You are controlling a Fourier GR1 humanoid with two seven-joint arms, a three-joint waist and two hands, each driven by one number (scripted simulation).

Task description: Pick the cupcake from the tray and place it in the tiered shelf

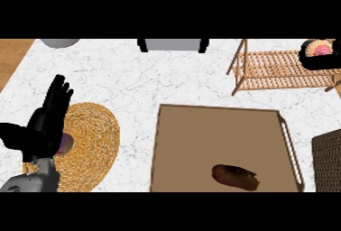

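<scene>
Counter (160, 76): white marble look, grey veining, smooth. Tray (200, 131): matt brown, flat finish, dark brown rim. Tiered shelf (279, 67) at 1 o'clock: light slatted wood. Round mat (93, 135) at 9 o'clock: coarse woven straw. Basket (328, 162) at 4 o'clock: dark weave.

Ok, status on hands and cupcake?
Left hand open, at the round woven mat. Right hand curled round the pink-topped cupcake, at the slatted wooden shelf's right end. Dark brown lump in the brown tray, clear.
</scene>
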